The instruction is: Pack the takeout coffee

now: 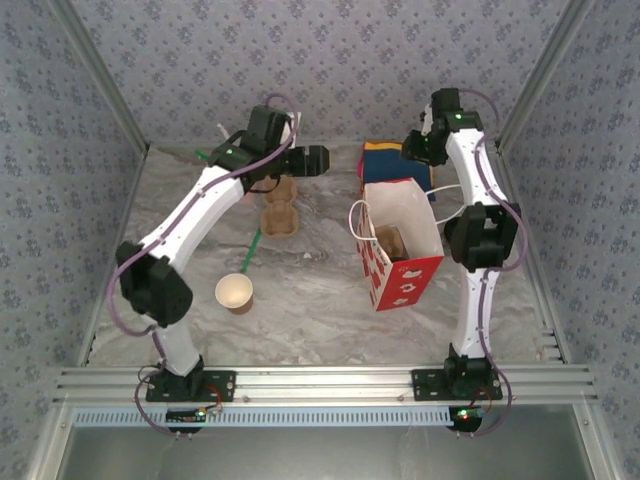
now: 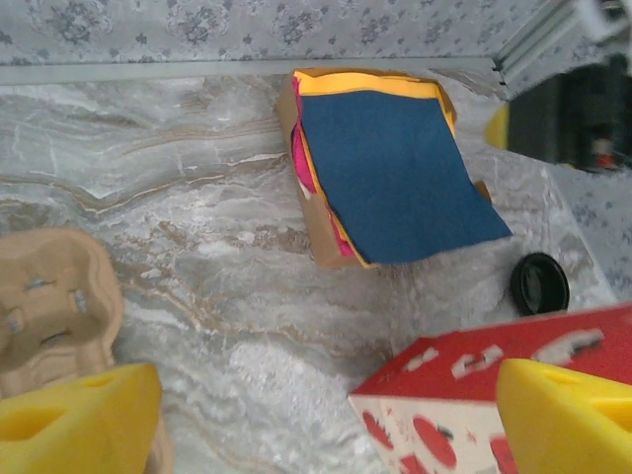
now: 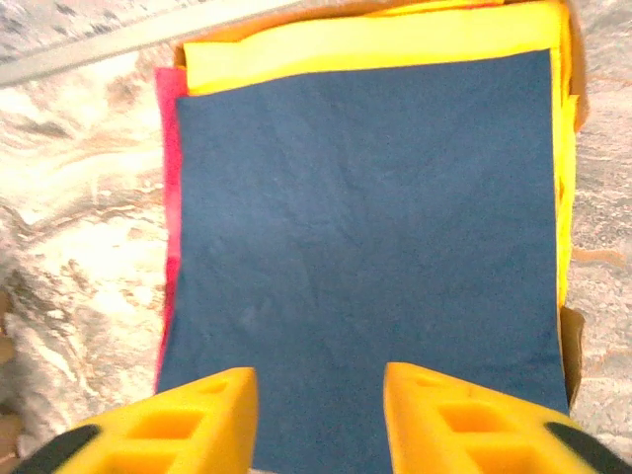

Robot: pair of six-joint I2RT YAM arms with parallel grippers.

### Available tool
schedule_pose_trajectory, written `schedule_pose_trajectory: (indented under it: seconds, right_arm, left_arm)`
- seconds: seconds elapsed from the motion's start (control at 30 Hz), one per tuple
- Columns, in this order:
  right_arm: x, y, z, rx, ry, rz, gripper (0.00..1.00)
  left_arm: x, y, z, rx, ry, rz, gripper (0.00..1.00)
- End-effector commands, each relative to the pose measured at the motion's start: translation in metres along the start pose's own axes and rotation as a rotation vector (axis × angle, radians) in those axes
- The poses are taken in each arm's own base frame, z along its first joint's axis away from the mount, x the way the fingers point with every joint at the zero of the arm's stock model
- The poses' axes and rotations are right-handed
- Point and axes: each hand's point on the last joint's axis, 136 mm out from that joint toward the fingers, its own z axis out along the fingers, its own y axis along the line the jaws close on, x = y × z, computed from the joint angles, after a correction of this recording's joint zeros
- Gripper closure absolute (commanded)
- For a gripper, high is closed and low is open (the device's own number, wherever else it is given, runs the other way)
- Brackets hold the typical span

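One red paper bag [image 1: 405, 275], two cardboard trays [image 1: 280, 218], one open paper cup [image 1: 235, 292], one black lid [image 2: 539, 284], one stack of coloured sheets [image 3: 365, 217].

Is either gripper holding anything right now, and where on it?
Nothing is held: left gripper stands open over the marble table, right gripper open above the blue sheet.

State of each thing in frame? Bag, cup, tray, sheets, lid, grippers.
Red paper bag: upright, open, something brown inside.
Lidless paper cup: upright, looks empty.
Pulp cup tray: flat on table.
Sheet stack: flat, blue on top.
Black lid: beside bag; cup underneath unclear.
Left gripper: open, empty.
Right gripper: open, above sheet stack.
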Motion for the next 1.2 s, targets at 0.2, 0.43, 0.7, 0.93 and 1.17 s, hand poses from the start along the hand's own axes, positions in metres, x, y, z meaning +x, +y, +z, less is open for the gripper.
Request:
schedule_pose_trajectory:
  seconds: [0.2,0.43,0.7,0.93,1.17]
  right_arm:
    - [0.011,-0.022,-0.056,0.078,-0.021,0.102,0.48]
    - [0.014,-0.093,-0.006,0.062,0.019,0.279,0.43]
    - [-0.003,-0.123,0.057,-0.049,0.029,0.456,0.50]
    - [0.001,-0.111,0.106,-0.167,0.104,0.515,0.62]
    - [0.023,-0.060,0.125,-0.278,0.210,0.436,0.65]
  left_arm:
    - [-0.019,-0.011,0.104,0.082,0.018,0.056,0.37]
    - [-0.020,-0.012,0.126,0.088,0.060,0.037,0.34]
    - [-0.018,-0.002,0.126,0.055,0.072,0.039,0.34]
    - [-0.012,0.005,0.129,0.027,0.089,0.055,0.34]
    - [-0.006,0.012,0.137,0.004,0.101,0.074,0.36]
